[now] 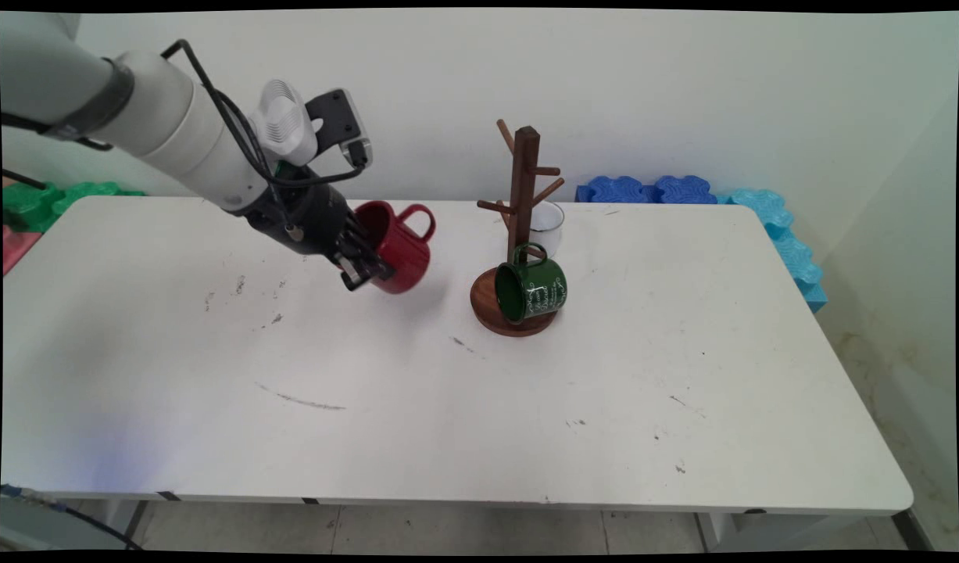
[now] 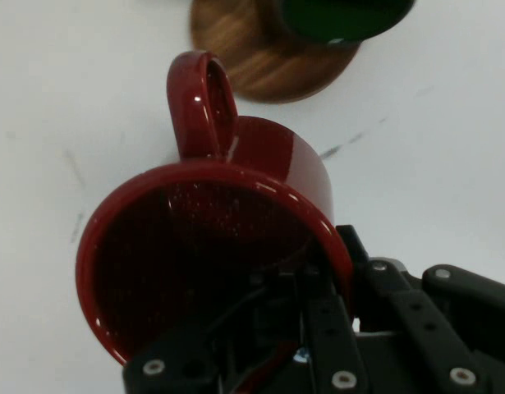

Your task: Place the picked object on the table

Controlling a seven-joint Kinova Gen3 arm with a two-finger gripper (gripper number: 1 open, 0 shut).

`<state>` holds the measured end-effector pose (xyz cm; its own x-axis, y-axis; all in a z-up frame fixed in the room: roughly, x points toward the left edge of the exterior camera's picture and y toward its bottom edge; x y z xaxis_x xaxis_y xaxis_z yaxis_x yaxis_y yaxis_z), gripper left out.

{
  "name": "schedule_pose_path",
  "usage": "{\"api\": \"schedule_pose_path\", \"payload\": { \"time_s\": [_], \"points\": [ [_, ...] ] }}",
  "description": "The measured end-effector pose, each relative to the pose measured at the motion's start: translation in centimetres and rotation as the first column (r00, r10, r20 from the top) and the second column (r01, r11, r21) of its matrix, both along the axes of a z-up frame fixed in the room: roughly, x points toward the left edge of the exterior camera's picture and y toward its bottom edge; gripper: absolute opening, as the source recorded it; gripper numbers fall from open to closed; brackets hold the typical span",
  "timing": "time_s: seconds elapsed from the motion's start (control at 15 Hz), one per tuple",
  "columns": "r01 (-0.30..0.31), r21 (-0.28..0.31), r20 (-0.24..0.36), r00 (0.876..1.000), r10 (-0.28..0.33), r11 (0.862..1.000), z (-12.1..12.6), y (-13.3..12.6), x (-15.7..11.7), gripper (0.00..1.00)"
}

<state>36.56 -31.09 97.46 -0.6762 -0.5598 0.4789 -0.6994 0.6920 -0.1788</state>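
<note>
A red mug (image 1: 397, 244) hangs tilted above the table, its mouth turned toward the arm and its handle (image 1: 420, 221) pointing up and right. My gripper (image 1: 367, 262) is shut on its rim, one finger inside the mug and one outside. In the hand view the red mug (image 2: 236, 222) fills the middle, handle up, with my gripper (image 2: 330, 308) clamped on the lower right of the rim. To the right stands a wooden mug tree (image 1: 520, 203) on a round base (image 1: 487, 309). A green mug (image 1: 531, 287) hangs from a low peg of it.
A white mug stands behind the tree's post. Blue foam blocks (image 1: 651, 190) line the table's far right edge and green ones (image 1: 33, 199) lie at the far left. The white table (image 1: 526, 422) carries dark scuff marks.
</note>
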Motion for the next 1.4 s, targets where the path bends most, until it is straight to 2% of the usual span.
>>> {"api": "schedule_pose_path", "payload": {
  "time_s": [0.4, 0.73, 1.4],
  "points": [
    [0.037, -0.015, 0.093, 0.995, -0.036, 0.999, -0.8, -2.4, 2.7, 0.00],
    [0.075, -0.018, 0.143, 0.987, -0.072, 0.997, -1.9, -4.2, 4.0, 0.00],
    [0.161, 0.007, 0.200, 0.967, -0.159, 0.987, -4.4, -7.6, 5.3, 0.00]
  ]
}}
